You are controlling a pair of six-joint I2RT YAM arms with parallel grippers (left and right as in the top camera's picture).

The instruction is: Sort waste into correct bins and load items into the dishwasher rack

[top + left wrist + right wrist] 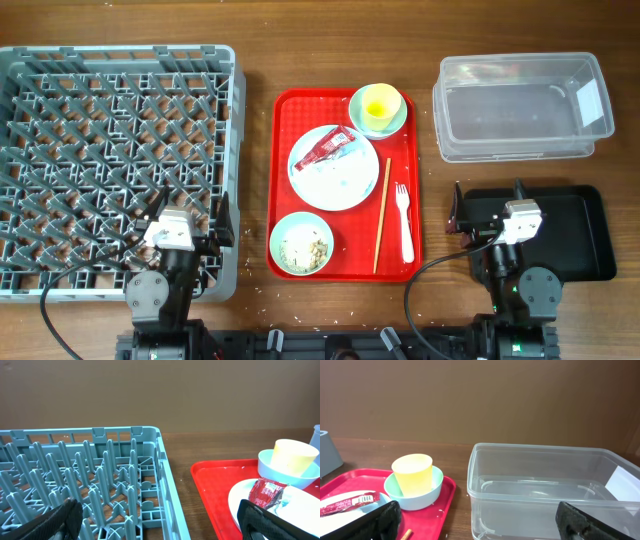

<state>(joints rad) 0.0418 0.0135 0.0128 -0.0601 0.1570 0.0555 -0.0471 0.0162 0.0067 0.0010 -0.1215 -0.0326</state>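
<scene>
A red sachet wrapper [331,147] lies on the pale plate [335,168] on the red tray [345,270]. The yellow cup [380,103] sits in a pale bowl [400,119] at the tray's back. A second bowl [301,243] holds rice scraps. The chopstick [381,215] and white fork [404,220] lie at the tray's right. The grey rack [110,165] is at left, the clear tub [520,105] at back right, the black tray [575,225] in front of it. My left gripper [160,520] is open over the rack's right edge. My right gripper [480,522] is open near the tub [545,490].
Small rice scraps are scattered on the wooden table around the tray and in front of the rack. In the left wrist view the wrapper [265,494] and cup [295,457] show at right. In the right wrist view the cup [412,474] sits in its bowl.
</scene>
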